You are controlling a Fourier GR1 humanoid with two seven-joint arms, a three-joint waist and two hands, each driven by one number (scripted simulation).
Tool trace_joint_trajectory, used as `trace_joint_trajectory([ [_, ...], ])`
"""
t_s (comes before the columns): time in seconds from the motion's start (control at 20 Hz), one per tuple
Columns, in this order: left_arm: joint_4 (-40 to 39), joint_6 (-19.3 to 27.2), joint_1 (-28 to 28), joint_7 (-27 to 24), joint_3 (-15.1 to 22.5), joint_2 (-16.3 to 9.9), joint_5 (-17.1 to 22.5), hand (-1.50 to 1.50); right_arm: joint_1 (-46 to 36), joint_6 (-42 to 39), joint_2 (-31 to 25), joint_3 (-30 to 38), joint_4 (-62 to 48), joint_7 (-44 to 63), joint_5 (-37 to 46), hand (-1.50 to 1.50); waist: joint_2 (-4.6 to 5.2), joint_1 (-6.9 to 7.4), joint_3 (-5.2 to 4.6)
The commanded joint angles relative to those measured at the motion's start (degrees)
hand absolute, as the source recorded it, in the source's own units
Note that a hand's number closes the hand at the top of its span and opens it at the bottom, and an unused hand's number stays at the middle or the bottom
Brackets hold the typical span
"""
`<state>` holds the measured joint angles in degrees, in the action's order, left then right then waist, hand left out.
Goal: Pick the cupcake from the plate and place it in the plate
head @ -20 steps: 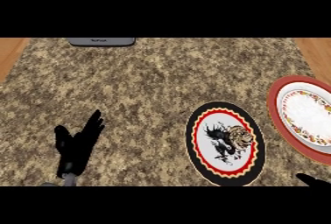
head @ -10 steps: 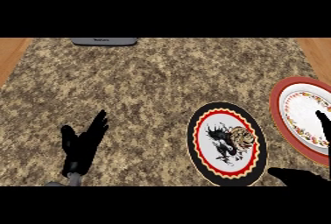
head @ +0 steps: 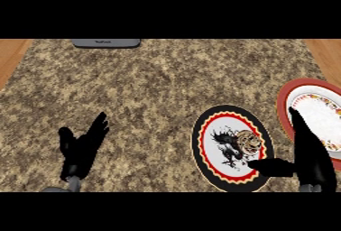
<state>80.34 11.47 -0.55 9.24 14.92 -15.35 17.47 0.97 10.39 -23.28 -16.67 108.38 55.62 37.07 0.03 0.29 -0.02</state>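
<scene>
Fingers straight on right hand point(head: 311, 158) over gap between black-rimmed plate point(head: 230, 178) with cupcake point(head: 248, 140) and red-rimmed plate point(head: 288, 97), thumb over black rim; left hand point(head: 81, 149) open, resting lower left; grey device point(head: 106, 43) far edge of granite counter point(head: 166, 81).

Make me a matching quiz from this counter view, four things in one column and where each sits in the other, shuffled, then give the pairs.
Things:
1. black-rimmed plate
2. red-rimmed plate
3. left hand
4. grey device

Places:
A. far edge of the counter, left of centre
B. lower left, open, fingers up
C. right edge of the view
D. near edge, right of centre

Pairs: 1-D, 2-C, 3-B, 4-A
</scene>
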Motion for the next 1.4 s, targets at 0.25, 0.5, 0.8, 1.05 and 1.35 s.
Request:
trace_joint_trajectory([
  [0.25, 2.0, -0.9, 0.7, 1.8, -2.9, 2.4, -2.9, 0.00, -2.9, 0.5, 10.7, -2.5, -8.8, -2.4, 6.3, -1.50, -0.04, -0.16, 0.02],
  [0.5, 2.9, -1.4, 1.0, 2.7, -2.8, 3.0, -4.5, 0.00, -5.6, -3.7, 10.8, -1.2, -11.5, 2.3, 10.5, -1.50, -0.03, -0.02, 0.02],
  [0.8, 4.2, -5.1, 5.7, 0.5, -4.7, 2.8, -5.1, 0.00, -2.8, -2.3, 14.9, -1.7, -12.8, 2.3, 14.9, -1.50, -0.07, -0.16, 0.01],
  [1.05, 2.3, -3.5, 1.3, 2.6, -5.0, 6.2, -7.3, 0.00, -7.4, -3.2, 13.8, 5.9, -23.1, -6.4, 9.7, -1.50, -0.02, -0.18, 0.03],
  [1.35, 2.1, -5.6, 2.8, 1.8, -5.8, 7.0, -9.0, 0.00, -7.1, -4.2, 17.5, 4.0, -25.7, -5.7, 13.4, -1.50, -0.04, -0.13, 0.02],
])
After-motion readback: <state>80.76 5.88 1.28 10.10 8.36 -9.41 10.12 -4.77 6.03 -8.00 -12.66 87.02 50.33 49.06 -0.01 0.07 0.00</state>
